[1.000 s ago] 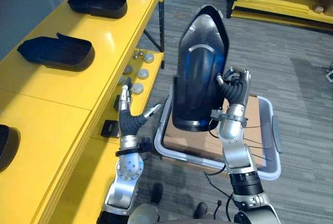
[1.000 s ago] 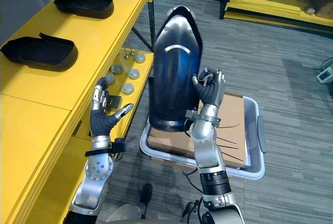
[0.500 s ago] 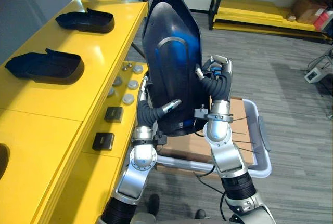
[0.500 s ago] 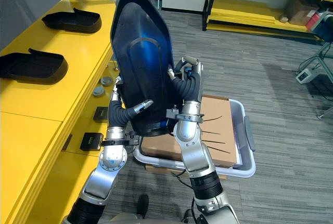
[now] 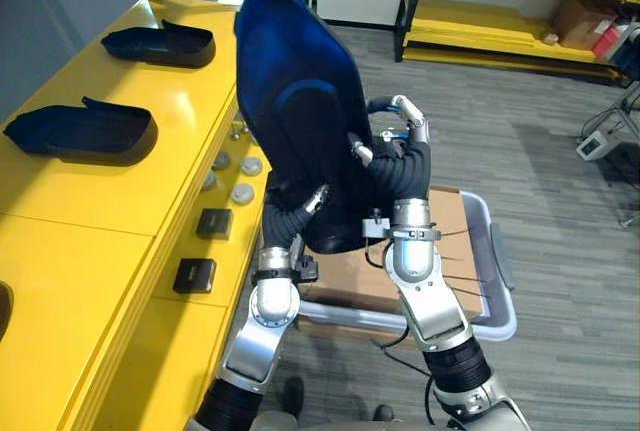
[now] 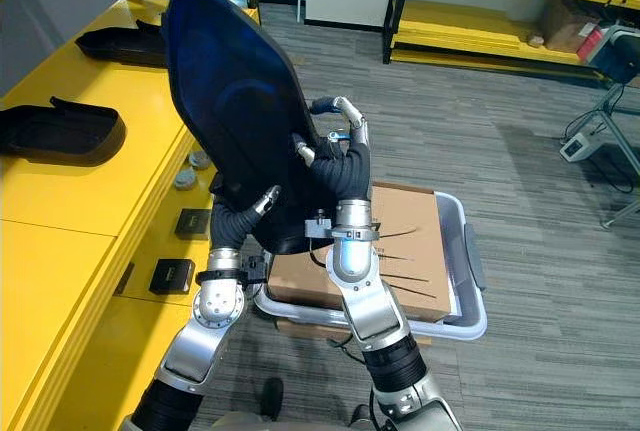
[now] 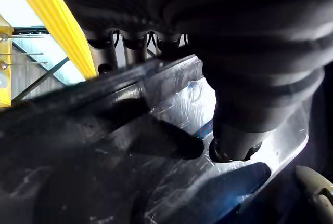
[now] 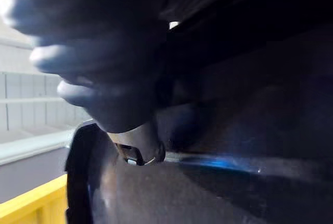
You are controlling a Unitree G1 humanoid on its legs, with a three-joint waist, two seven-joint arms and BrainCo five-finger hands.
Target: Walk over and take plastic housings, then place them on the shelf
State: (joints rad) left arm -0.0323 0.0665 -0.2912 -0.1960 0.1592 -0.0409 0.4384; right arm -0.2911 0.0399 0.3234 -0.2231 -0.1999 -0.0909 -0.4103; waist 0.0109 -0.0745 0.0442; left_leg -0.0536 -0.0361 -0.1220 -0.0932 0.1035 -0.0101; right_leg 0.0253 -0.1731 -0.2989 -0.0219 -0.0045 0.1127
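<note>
Yellow shelf [image 5: 150, 186] on the robot's left carries smaller housings [image 5: 85, 131]. Beside it a large black housing [image 5: 300, 121] is held upright in the air above a grey bin [image 5: 503, 296] with a cardboard box [image 5: 455, 241]. From the eye views the left hand [image 5: 295, 213] grips its lower rim and the right hand [image 5: 400, 166] its right edge. The left wrist view adds fingers [image 7: 125, 47] hooked behind the rim, with the thumb [image 7: 234, 141] pressed on the front.

Held housing [image 5: 300, 121] centre, between left hand [image 5: 290, 216] and right hand [image 5: 400, 163]. Near housing [image 5: 85, 131], far housing [image 5: 160, 43] on shelf top [image 5: 120, 191], left. Cardboard box [image 5: 460, 251] in bin [image 5: 505, 301], right.
</note>
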